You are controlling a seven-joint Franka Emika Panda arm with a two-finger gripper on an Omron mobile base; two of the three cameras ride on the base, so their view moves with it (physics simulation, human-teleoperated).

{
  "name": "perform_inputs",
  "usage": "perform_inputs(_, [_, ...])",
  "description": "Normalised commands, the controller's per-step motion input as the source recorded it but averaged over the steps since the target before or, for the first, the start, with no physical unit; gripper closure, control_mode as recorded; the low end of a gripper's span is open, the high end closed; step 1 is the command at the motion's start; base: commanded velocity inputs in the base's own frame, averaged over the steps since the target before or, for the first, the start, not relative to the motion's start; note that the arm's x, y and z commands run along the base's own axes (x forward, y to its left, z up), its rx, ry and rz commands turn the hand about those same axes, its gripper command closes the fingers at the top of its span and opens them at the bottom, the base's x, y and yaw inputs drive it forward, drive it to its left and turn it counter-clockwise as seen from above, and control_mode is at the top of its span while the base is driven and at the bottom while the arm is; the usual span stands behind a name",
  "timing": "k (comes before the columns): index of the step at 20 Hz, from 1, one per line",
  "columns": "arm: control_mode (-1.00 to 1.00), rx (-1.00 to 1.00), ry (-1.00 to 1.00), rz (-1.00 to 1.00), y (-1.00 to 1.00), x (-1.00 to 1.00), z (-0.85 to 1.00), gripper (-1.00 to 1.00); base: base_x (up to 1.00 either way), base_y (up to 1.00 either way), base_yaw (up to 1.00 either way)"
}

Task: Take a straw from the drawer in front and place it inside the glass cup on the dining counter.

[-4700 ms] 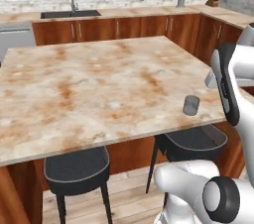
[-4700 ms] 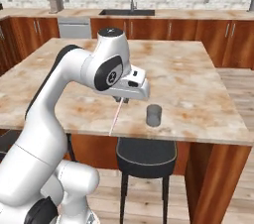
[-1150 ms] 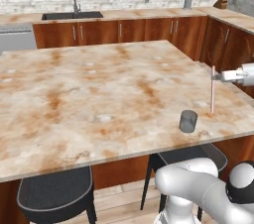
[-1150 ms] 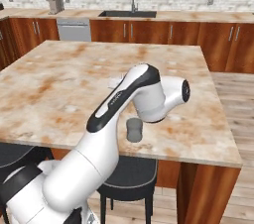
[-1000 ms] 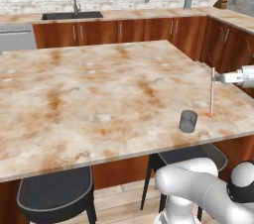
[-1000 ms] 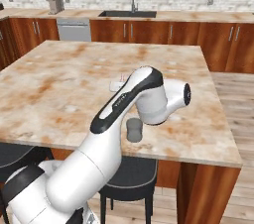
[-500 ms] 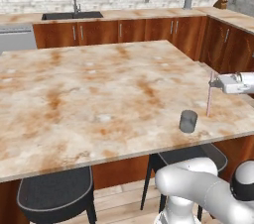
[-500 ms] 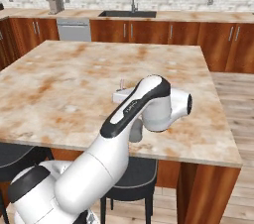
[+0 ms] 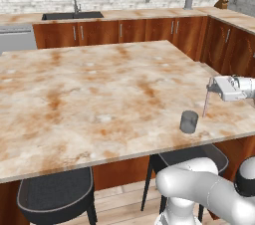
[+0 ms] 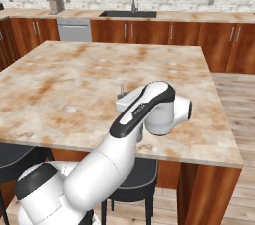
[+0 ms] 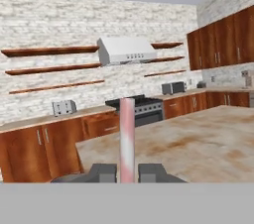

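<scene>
Gripper (image 9: pixel 211 88) as I see it: jaws pinched narrow on the straw (image 9: pixel 205 104), hanging just right of the glass cup (image 9: pixel 189 121).

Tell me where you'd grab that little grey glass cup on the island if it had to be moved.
Around its side wall near the middle, coming in level from the stool-side counter edge. The glass cup is a short, upright, handleless cylinder near that edge, so any side fits; the held straw hangs just beside it.
</scene>
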Motion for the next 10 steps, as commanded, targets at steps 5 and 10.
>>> perform_inputs(5, [-1.00,0.00,-0.06,0.05,0.00,0.23,-0.21,1.00,0.00,0.00,0.00])
perform_inputs(10, [-1.00,0.00,0.00,0.02,0.00,0.27,-0.22,1.00,0.00,0.00,0.00])
